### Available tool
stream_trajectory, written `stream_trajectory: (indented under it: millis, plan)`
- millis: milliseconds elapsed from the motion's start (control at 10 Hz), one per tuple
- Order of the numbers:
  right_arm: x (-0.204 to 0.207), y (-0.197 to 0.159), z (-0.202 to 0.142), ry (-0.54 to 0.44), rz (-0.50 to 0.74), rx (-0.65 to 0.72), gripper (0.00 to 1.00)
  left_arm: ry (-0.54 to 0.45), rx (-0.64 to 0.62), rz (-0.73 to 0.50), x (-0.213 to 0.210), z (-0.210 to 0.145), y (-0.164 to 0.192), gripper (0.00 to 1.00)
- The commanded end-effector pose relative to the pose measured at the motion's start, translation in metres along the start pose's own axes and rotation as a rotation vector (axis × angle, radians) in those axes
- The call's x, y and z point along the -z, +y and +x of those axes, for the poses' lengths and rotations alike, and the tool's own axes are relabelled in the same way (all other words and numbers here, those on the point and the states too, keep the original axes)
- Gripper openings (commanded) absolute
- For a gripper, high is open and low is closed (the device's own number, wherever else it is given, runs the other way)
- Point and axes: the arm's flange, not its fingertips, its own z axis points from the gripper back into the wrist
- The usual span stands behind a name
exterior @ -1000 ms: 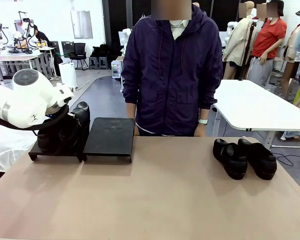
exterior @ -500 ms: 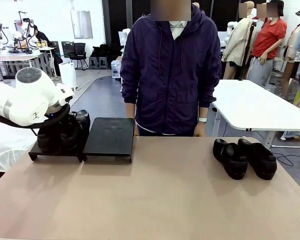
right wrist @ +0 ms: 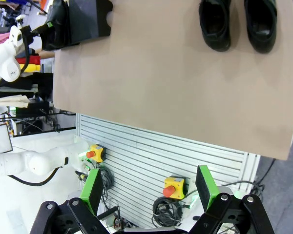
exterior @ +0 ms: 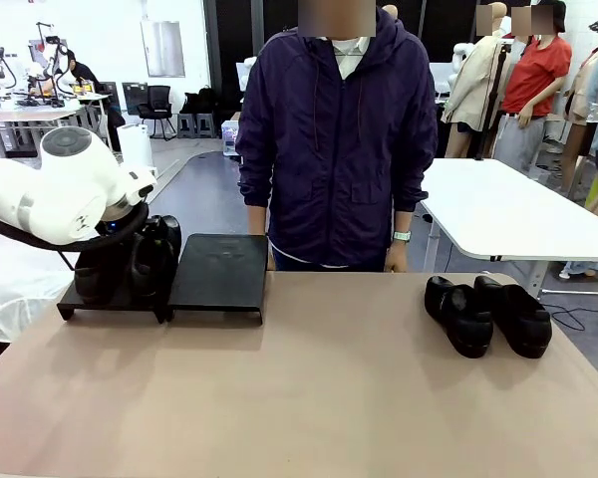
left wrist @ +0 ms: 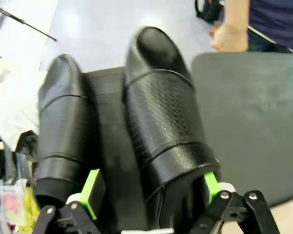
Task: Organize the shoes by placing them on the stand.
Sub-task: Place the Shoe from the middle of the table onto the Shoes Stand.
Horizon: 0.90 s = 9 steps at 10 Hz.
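**A:** What is seen, taking the largest thing first?

**B:** A tan counter is spread across the front view. A person in a dark purple jacket is stood at its far edge, arms hung down.

**A:** Where is the stand placed?

**B:** The stand, low and black, is set at the counter's far left. The white left arm is bent over its left part.

**A:** And where are the shoes found?

**B:** Two are stood side by side on the stand's left part, toes turned toward the person's side. In the left wrist view they are seen as the inner shoe and the outer shoe, with a narrow strip of the stand between them. The other pair is laid side by side on the counter at the far right, well apart from the stand.

**A:** How are the fingers held?

**B:** The left fingers are spread wide to either side of the inner shoe's heel. One green pad is seen in the gap between the two shoes, apart from the leather, so nothing is gripped. The right fingers are likewise spread wide, held high over the robot's side of the counter.
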Motion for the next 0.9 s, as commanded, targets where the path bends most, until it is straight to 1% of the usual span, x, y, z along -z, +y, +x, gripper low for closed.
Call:
stream_trajectory:
  millis: [0, 100, 200, 300, 400, 500, 700, 800]
  plan:
    - [-0.001, 0.002, 0.001, -0.001, 0.005, 0.003, 1.00, 0.086, 0.043, -0.090, -0.041, 0.011, 0.010, 1.00]
    - [-0.001, 0.002, 0.001, -0.001, 0.005, 0.003, 1.00, 0.117, 0.046, -0.100, -0.057, 0.015, 0.011, 1.00]
    - [-0.001, 0.002, 0.001, -0.001, 0.005, 0.003, 1.00, 0.152, 0.012, -0.113, -0.074, 0.018, 0.018, 1.00]
    - [-0.001, 0.002, 0.001, -0.001, 0.005, 0.003, 1.00, 0.151, -0.058, -0.058, -0.084, 0.019, 0.027, 1.00]
    - [-0.001, 0.002, 0.001, -0.001, 0.005, 0.003, 1.00, 0.146, -0.074, -0.084, -0.096, 0.017, 0.033, 1.00]
    - [-0.001, 0.002, 0.001, -0.001, 0.005, 0.003, 1.00, 0.161, -0.051, -0.169, -0.114, 0.008, 0.036, 1.00]
    - [-0.001, 0.002, 0.001, -0.001, 0.005, 0.003, 1.00, 0.333, 0.105, -0.528, -0.162, -0.020, 0.032, 1.00]
    - [-0.001, 0.002, 0.001, -0.001, 0.005, 0.003, 1.00, 0.361, 0.141, -0.672, -0.186, -0.033, 0.034, 1.00]
